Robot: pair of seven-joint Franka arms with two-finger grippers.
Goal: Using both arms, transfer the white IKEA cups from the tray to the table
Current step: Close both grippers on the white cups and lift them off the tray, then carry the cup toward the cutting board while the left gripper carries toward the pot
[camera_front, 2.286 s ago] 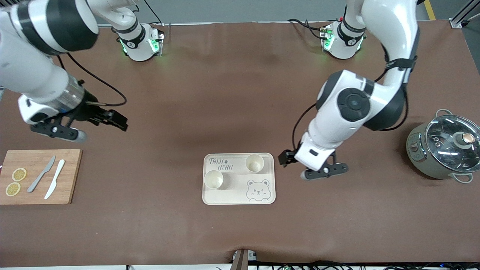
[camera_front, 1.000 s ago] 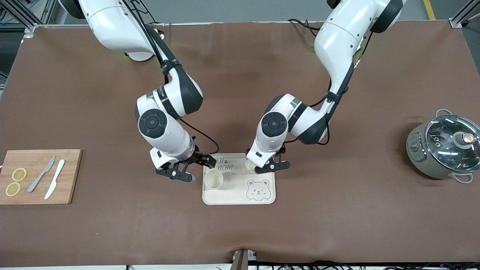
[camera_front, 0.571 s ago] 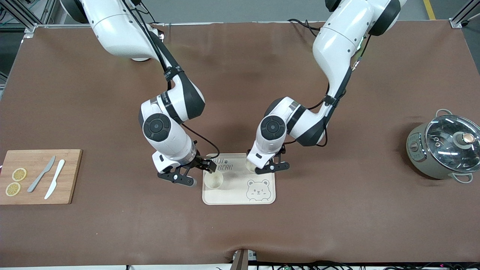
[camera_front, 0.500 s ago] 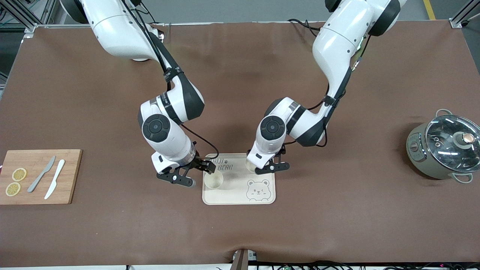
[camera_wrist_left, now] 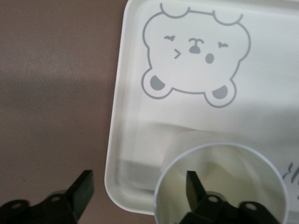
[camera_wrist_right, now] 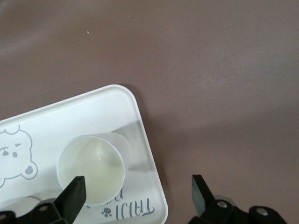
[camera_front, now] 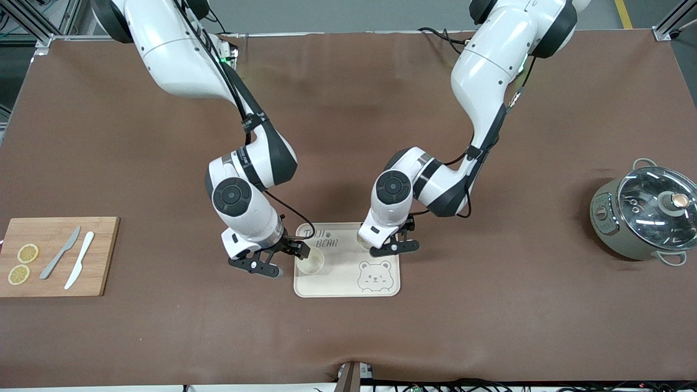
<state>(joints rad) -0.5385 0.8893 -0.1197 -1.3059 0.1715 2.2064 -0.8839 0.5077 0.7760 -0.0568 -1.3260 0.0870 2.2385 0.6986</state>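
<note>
Two white IKEA cups stand upright on the bear-printed tray (camera_front: 348, 286). One cup (camera_front: 310, 262) is at the tray's edge toward the right arm's end. My right gripper (camera_front: 287, 260) is open beside it. In the right wrist view (camera_wrist_right: 136, 191) one finger is over this cup (camera_wrist_right: 91, 170) and the other is over the table. The other cup (camera_front: 362, 238) is mostly hidden under my left gripper (camera_front: 393, 239). In the left wrist view (camera_wrist_left: 138, 186) that gripper is open, with one finger over the cup (camera_wrist_left: 219, 186) and the other over the table past the tray (camera_wrist_left: 135, 116).
A wooden cutting board (camera_front: 60, 239) with two lemon slices and two knives lies at the right arm's end. A grey pot with a glass lid (camera_front: 645, 212) stands at the left arm's end.
Both arms swung in from the table's ends to the tray. In the last half second both grippers shifted slightly at the cups. The cups have not moved.
</note>
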